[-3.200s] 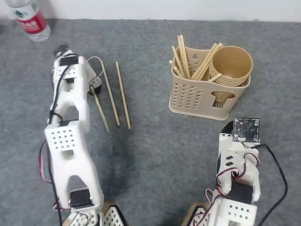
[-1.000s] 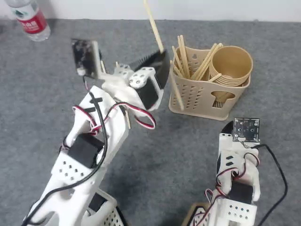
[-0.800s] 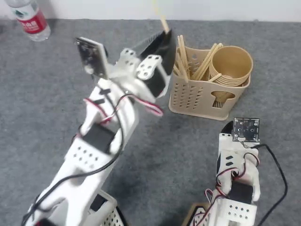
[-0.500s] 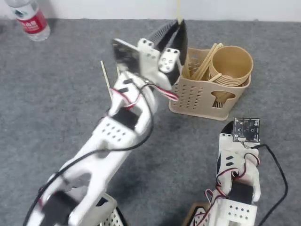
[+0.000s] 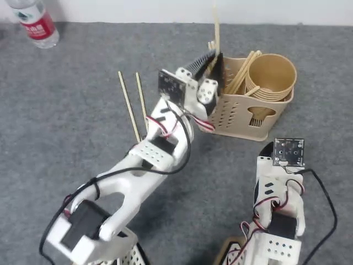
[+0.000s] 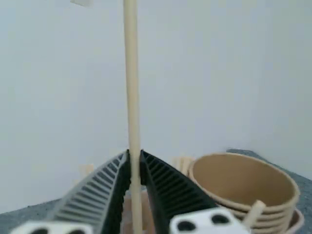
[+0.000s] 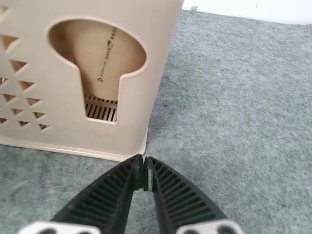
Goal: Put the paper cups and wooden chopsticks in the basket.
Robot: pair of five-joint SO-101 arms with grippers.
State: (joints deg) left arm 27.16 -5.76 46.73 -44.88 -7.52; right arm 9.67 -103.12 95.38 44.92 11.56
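Note:
My left gripper (image 5: 213, 59) is shut on a wooden chopstick (image 5: 216, 25) and holds it upright over the left compartment of the beige basket (image 5: 237, 113). In the left wrist view the chopstick (image 6: 130, 73) rises straight up from my left gripper (image 6: 135, 157), with the stacked paper cups (image 6: 243, 183) just beyond. The cups (image 5: 271, 74) fill the basket's right compartment, and several chopsticks (image 5: 241, 72) lean in its left one. Two more chopsticks (image 5: 130, 112) lie on the carpet to the left. My right gripper (image 7: 145, 173) is shut and empty, close to the basket's near wall (image 7: 58, 58).
A plastic water bottle (image 5: 36, 22) lies at the far left corner. The right arm (image 5: 278, 193) stays folded at the near right, below the basket. Grey carpet covers the table, with a white wall along the far edge.
The left arm lifted one chopstick off the carpet and swung right with it, from well left of the basket to above its left compartment. The right arm has not moved.

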